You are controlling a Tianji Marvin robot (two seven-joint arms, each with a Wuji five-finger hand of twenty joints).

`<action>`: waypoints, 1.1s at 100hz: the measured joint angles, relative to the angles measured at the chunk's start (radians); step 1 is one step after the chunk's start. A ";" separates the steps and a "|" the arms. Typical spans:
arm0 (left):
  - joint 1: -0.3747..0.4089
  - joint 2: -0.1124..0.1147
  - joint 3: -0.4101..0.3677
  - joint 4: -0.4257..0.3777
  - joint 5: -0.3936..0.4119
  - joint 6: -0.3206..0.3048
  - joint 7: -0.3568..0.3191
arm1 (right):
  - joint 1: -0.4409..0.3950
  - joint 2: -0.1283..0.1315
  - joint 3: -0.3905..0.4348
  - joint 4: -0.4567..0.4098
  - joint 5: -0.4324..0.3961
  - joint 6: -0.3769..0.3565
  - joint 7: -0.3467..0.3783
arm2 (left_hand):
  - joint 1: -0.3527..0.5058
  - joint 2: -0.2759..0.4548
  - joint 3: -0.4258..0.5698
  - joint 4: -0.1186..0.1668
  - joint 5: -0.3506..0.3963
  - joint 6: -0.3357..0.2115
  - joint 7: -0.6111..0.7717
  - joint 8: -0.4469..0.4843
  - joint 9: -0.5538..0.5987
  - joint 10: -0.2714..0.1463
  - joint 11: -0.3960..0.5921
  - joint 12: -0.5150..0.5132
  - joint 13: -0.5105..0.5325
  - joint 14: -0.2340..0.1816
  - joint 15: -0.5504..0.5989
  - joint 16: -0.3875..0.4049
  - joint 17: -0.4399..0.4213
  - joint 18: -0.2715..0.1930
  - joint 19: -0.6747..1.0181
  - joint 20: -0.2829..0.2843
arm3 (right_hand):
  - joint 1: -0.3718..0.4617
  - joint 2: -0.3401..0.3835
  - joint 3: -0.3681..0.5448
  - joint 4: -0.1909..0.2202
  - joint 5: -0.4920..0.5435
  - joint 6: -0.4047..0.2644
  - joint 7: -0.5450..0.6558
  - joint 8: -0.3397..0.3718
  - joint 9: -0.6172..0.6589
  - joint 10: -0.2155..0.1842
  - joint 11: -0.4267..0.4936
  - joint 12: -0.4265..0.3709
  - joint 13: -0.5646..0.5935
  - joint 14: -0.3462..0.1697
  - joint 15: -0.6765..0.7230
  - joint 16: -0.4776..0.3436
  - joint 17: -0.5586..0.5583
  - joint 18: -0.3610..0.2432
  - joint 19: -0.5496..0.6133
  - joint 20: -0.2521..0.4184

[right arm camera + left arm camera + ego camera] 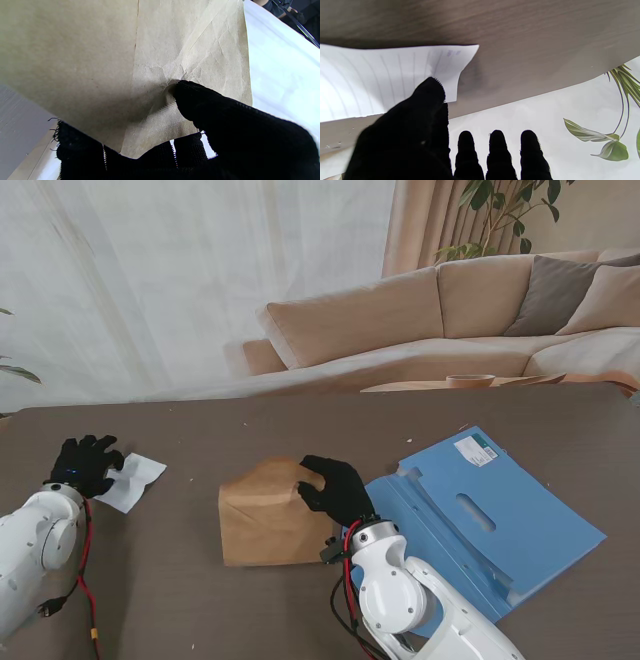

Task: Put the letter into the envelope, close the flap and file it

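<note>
A brown paper envelope [265, 515] stands raised off the dark table in the middle, its right edge pinched by my right hand [335, 488]. The right wrist view shows the thumb [200, 105] pressing into the creased brown paper [100, 62], with other fingers behind it. A white lined letter [133, 480] lies on the table at the left. My left hand [85, 463] rests at the letter's left edge with fingers spread. In the left wrist view the thumb [425, 100] overlaps the sheet [370, 77], while the other fingertips [497, 140] hang free.
An open blue file folder [480, 515] lies on the table to the right of the envelope, partly under my right arm. A beige sofa [450, 310] stands beyond the table's far edge. A plant [615, 140] shows past the left table edge.
</note>
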 measured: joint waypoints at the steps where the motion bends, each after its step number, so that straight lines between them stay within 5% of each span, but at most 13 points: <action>1: 0.000 0.000 0.000 0.000 0.000 -0.001 0.001 | 0.000 0.000 0.000 0.000 0.000 0.000 0.000 | 0.009 -0.002 -0.005 -0.001 0.001 0.000 0.011 0.005 0.000 0.000 0.004 0.000 0.000 0.000 0.002 0.001 0.001 0.000 0.002 0.000 | 0.000 0.000 0.000 0.000 0.000 0.000 0.000 0.000 0.000 0.000 0.000 0.000 0.000 0.000 0.000 0.000 0.000 0.000 0.000 0.000; 19: 0.004 -0.006 -0.009 -0.009 0.000 -0.012 -0.002 | 0.001 0.000 0.000 0.000 0.000 0.000 0.000 | 0.130 -0.001 -0.153 -0.008 0.058 0.012 0.193 0.063 0.012 0.001 0.061 0.001 0.000 0.001 0.034 0.002 0.006 0.000 0.018 0.000 | 0.000 0.000 0.000 0.000 0.000 0.000 0.000 0.000 0.000 0.000 0.000 0.000 0.000 0.000 0.001 0.000 0.000 0.000 0.000 0.000; 54: 0.073 -0.017 -0.116 -0.117 0.025 -0.068 -0.043 | 0.000 0.000 0.001 -0.001 0.000 -0.001 0.000 | 0.207 0.040 -0.197 -0.008 0.082 0.051 0.242 0.171 0.043 0.012 0.167 0.001 0.001 0.011 0.055 0.002 0.006 0.001 0.031 0.001 | 0.000 0.000 0.000 0.000 0.000 0.000 0.000 0.000 0.000 0.000 0.000 0.000 0.000 0.000 0.002 0.000 0.000 0.000 0.000 0.000; 68: 0.096 -0.018 -0.152 -0.149 0.024 -0.121 -0.049 | 0.000 0.000 0.001 -0.001 0.000 -0.002 -0.001 | 0.219 0.051 -0.209 -0.008 0.061 0.051 0.252 0.214 0.102 -0.045 0.208 -0.004 0.026 0.011 0.053 0.002 0.006 0.001 0.033 0.000 | 0.000 0.000 0.000 0.000 0.000 0.000 0.000 0.000 0.000 0.000 0.000 0.000 0.000 0.000 0.002 0.000 0.000 0.000 0.001 0.000; 84: 0.114 -0.017 -0.170 -0.188 0.039 -0.128 -0.107 | 0.000 0.000 0.001 -0.001 0.001 -0.003 -0.001 | 0.115 0.051 0.010 0.020 -0.076 -0.066 -0.144 -0.018 0.332 -0.050 0.206 -0.091 0.108 0.011 0.029 -0.056 0.028 0.035 0.034 -0.005 | 0.000 0.000 0.000 0.000 0.000 0.000 0.000 0.000 0.000 0.000 0.000 0.000 0.000 0.000 0.008 0.000 0.000 0.000 0.001 0.000; 93: 0.113 -0.012 -0.167 -0.192 0.077 -0.129 -0.130 | 0.000 0.000 0.001 -0.001 0.001 -0.004 0.000 | 0.115 0.034 0.046 0.020 -0.186 -0.095 -0.227 -0.088 0.330 -0.094 0.206 -0.104 0.108 0.004 0.017 -0.067 0.029 0.035 0.032 -0.017 | 0.000 0.000 0.000 0.000 0.000 0.000 0.000 0.000 0.000 0.000 0.000 0.000 0.000 0.000 0.008 0.000 0.000 0.000 0.001 0.000; 110: 0.110 0.003 -0.134 -0.191 0.104 -0.096 -0.151 | -0.002 0.000 0.003 -0.001 0.001 -0.004 0.000 | 0.115 0.022 0.056 0.020 -0.204 -0.095 -0.323 -0.127 0.281 -0.133 0.236 -0.063 0.104 -0.011 0.015 -0.067 0.027 0.034 0.032 -0.017 | 0.000 0.000 0.000 0.000 0.000 0.000 0.000 0.000 0.000 0.000 0.000 0.000 0.000 0.000 0.010 0.000 0.000 0.000 0.001 0.000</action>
